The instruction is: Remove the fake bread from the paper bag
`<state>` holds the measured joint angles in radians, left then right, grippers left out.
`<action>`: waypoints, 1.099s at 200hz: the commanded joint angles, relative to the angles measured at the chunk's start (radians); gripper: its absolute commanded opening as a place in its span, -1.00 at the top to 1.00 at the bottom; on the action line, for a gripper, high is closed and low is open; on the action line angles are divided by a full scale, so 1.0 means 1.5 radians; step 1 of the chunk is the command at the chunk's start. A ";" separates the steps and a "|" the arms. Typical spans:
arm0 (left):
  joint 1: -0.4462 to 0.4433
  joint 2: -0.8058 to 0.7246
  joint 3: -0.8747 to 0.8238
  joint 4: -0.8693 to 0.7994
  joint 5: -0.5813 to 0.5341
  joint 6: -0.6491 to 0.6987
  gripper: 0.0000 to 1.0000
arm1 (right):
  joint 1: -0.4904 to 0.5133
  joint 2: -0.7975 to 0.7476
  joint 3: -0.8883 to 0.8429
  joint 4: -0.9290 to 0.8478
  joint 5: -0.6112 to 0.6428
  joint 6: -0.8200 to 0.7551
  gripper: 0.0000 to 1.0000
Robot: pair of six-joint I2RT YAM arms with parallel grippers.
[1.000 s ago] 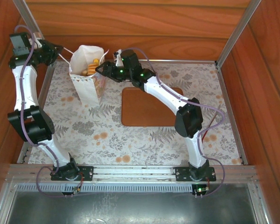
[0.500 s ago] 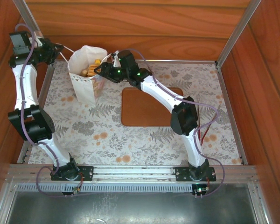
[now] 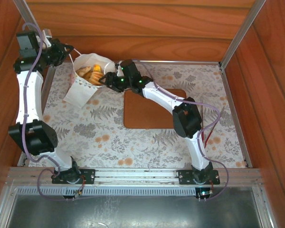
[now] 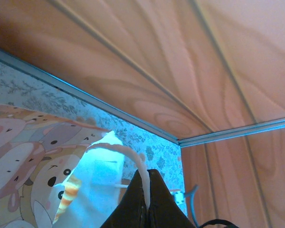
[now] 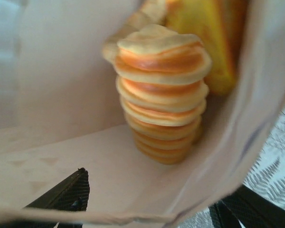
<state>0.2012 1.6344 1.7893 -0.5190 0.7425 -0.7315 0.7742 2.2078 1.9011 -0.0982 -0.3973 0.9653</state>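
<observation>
Left pincer (image 4: 146, 176): jaws fully closed on the thin white cord handle (image 4: 118, 149) of the paper bag (image 3: 79, 93). The cord runs up between the two dark fingers (image 4: 131, 209) and arches away to the bag. In the overhead view this pincer sits at the far left corner, above and just beside the bag's rim.

Right pincer (image 3: 109, 81): jaws standing apart, nothing gripped between them. It is at the bag's mouth on the right side. In the right wrist view one fingertip (image 5: 66, 192) lies against the pale inner paper, and the other (image 5: 247, 209) shows at the lower right, by the bag's edge. Whether either presses the paper cannot be told.

Fake bread (image 3: 91, 72): inside the bag, visible through the open mouth. A ridged loaf (image 5: 161, 95), banded orange and cream, lies directly ahead of the right pincer, apart from both fingers. A yellow pastry (image 5: 204, 38) sits behind it, touching or nearly so.

The bag is tilted, base toward the near left, mouth toward the right pincer.

A flat brown tray (image 3: 154, 111) lies on the tabletop (image 3: 109, 137) right of the bag, partly under the right arm. The tabletop carries a floral and fern-patterned cover. Wooden walls (image 3: 133, 28) enclose it, with a metal rail (image 3: 133, 173) at the near edge.
</observation>
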 commanded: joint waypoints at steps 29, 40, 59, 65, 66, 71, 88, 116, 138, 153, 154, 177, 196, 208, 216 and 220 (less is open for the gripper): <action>-0.019 -0.095 -0.058 0.016 -0.066 0.037 1.00 | 0.007 -0.037 -0.090 0.147 -0.043 0.068 -0.31; -0.021 -0.103 -0.075 0.016 -0.061 0.046 1.00 | 0.007 -0.037 -0.106 0.164 -0.054 0.078 -0.31; -0.022 -0.103 -0.103 0.015 -0.028 0.056 1.00 | 0.007 -0.047 -0.144 0.183 -0.060 0.084 -0.30; -0.024 -0.103 -0.111 0.015 -0.016 0.063 1.00 | 0.008 -0.054 -0.159 0.190 -0.059 0.084 -0.31; -0.025 -0.103 -0.112 0.015 -0.013 0.065 1.00 | 0.007 -0.056 -0.163 0.190 -0.059 0.085 -0.32; -0.027 -0.105 -0.120 0.015 -0.007 0.071 1.00 | 0.007 -0.065 -0.177 0.192 -0.059 0.083 -0.33; -0.037 -0.114 -0.150 0.015 0.009 0.095 1.00 | 0.007 -0.103 -0.235 0.199 -0.053 0.063 -0.39; -0.059 -0.127 -0.192 0.015 0.014 0.118 1.00 | 0.006 -0.175 -0.329 0.207 -0.035 0.029 -0.54; -0.073 -0.127 -0.213 0.015 0.007 0.123 1.00 | 0.007 -0.227 -0.406 0.203 0.011 0.021 -0.60; -0.081 -0.127 -0.219 0.016 0.005 0.125 1.00 | 0.005 -0.253 -0.454 0.216 0.039 0.028 -0.60; -0.081 -0.127 -0.218 0.015 0.005 0.126 1.00 | 0.006 -0.254 -0.456 0.217 0.040 0.029 -0.60; -0.089 -0.129 -0.219 0.016 0.007 0.126 1.00 | 0.005 -0.271 -0.488 0.224 0.047 0.024 -0.62; -0.092 -0.134 -0.223 0.015 -0.002 0.122 1.00 | 0.004 -0.258 -0.482 0.219 -0.001 0.015 -0.66; -0.092 -0.139 -0.221 0.017 -0.018 0.120 1.00 | 0.004 -0.246 -0.478 0.206 -0.032 0.020 -0.69; -0.091 -0.142 -0.220 0.017 -0.030 0.118 1.00 | 0.004 -0.242 -0.481 0.194 -0.034 0.032 -0.70; -0.091 -0.144 -0.219 0.017 -0.037 0.118 1.00 | 0.004 -0.241 -0.483 0.177 -0.026 0.041 -0.71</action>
<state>0.0643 1.4593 1.4570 -0.5144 0.7292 -0.5713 0.7788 1.8256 1.1721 0.1955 -0.3943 1.0187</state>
